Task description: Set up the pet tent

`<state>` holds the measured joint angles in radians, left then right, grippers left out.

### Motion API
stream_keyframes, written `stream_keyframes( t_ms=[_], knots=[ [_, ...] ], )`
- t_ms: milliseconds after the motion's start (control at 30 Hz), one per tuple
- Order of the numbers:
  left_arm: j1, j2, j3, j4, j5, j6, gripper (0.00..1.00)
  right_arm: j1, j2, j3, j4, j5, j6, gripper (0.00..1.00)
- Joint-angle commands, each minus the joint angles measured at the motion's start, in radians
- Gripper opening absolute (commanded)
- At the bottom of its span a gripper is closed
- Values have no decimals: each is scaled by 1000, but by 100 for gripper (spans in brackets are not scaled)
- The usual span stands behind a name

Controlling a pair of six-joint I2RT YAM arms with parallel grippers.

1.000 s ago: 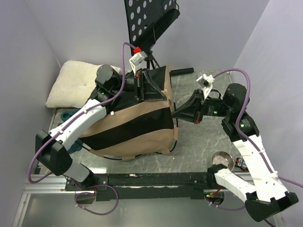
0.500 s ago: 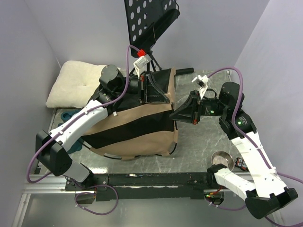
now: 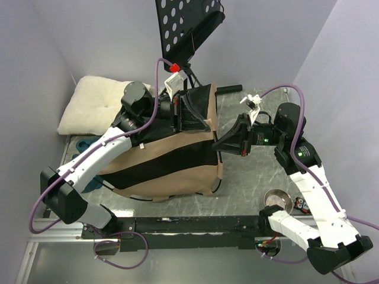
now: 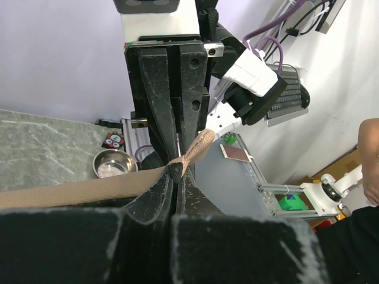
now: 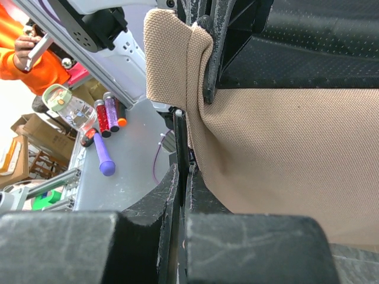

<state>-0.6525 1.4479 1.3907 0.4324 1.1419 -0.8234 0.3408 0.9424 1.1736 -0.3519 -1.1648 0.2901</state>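
Observation:
The pet tent [image 3: 172, 163] is a tan-brown fabric mass with black lining, lying partly raised on the table between the arms. My left gripper [image 3: 204, 124] is shut on the tent's upper right fabric edge; in the left wrist view [image 4: 176, 171] a tan fold [image 4: 195, 148] is pinched at the tips. My right gripper [image 3: 217, 144] is shut on the tent's right edge just below; in the right wrist view [image 5: 182, 171] a thin black trim sits between the jaws, with tan fabric [image 5: 284, 154] beside it. The two grippers face each other closely.
A cream-white pillow [image 3: 95, 103] lies at the back left. A black perforated stand [image 3: 186, 26] rises behind the tent. A metal bowl [image 3: 277, 200] sits near the right arm's base. A teal object [image 3: 83, 145] lies at the left. A black cylinder [image 3: 230, 89] lies behind.
My left gripper has kept hold of the tent's upper right edge and shifted slightly toward the front. My right gripper has stayed almost in place on the tent's edge. The tent stands about as tall as before.

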Motion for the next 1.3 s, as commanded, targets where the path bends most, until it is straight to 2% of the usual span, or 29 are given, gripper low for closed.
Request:
stream_keyframes(
  t_ms=[0, 100, 233, 500, 567, 700, 800, 867, 967, 1033, 1067, 1100, 1167, 1267],
  knots=[
    [-12, -44, 28, 19, -16, 36, 1, 10, 10, 9, -47, 5, 0, 0],
    [-16, -43, 24, 17, -19, 38, 1, 12, 13, 12, -47, 1, 0, 0],
    [-38, -38, 41, -87, -21, 124, 1, 12, 13, 17, -45, 4, 0, 0],
    [-55, -55, 31, -161, 4, 202, 1, 12, 13, 17, -59, 10, -12, 0],
    [-58, -57, 40, -219, 5, 260, 1, 12, 13, 15, -59, 11, -12, 0],
    [-91, -63, 74, -475, -22, 510, 1, 12, 16, 18, -55, 10, -6, 0],
    [-121, -69, 77, -592, -57, 637, 1, 12, 19, 21, -55, 10, -9, 0],
    [-128, -66, 82, -639, -70, 664, 1, 12, 16, 21, -44, 1, -11, 0],
    [-105, -69, 79, -601, -71, 601, 1, 12, 9, 14, -47, -33, -29, 1],
    [-58, -70, 71, -511, -41, 500, 1, 12, -4, 1, -77, -35, -60, 39],
    [-32, -67, 70, -470, -27, 448, 1, 12, -10, -6, -99, -27, -86, 54],
    [-13, -64, 73, -440, -12, 410, 1, 12, -14, -8, -137, -18, -116, 64],
    [7, -61, 90, -389, -5, 380, 1, 12, -13, -12, -206, 5, -198, 71],
    [8, -60, 114, -405, -2, 397, 1, 13, -8, -44, -233, 30, -239, 72]
  ],
)
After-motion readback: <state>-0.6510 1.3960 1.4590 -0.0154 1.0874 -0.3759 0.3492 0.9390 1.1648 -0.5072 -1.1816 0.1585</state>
